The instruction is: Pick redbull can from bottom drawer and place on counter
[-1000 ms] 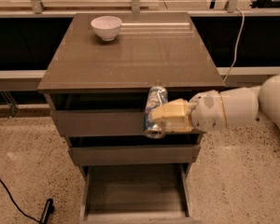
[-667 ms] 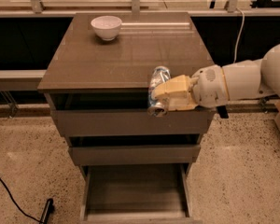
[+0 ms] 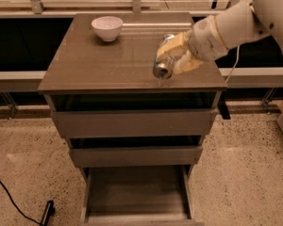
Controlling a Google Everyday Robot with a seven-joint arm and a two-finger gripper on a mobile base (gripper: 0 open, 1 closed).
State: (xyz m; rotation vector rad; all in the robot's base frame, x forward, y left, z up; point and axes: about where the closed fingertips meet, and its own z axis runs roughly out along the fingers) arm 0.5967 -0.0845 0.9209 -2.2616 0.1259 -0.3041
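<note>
A: Where's the gripper (image 3: 173, 55)?
B: Upper right of view, over the right-front part of the worktop (image 3: 94, 65). The arm (image 3: 233, 21) comes in from the right edge, sloping down & left.
A: Wrist?
B: White, rounded. The wrist (image 3: 205, 36) is angled so the gripper points left & a bit toward the cam.
A: Fingers?
B: Yellowish fingers (image 3: 172, 44), one above, one below, clamped on the redbull can (image 3: 161, 68). Can's tilted, shiny end low & frontward. Can't tell if it's touching the surface.
</note>
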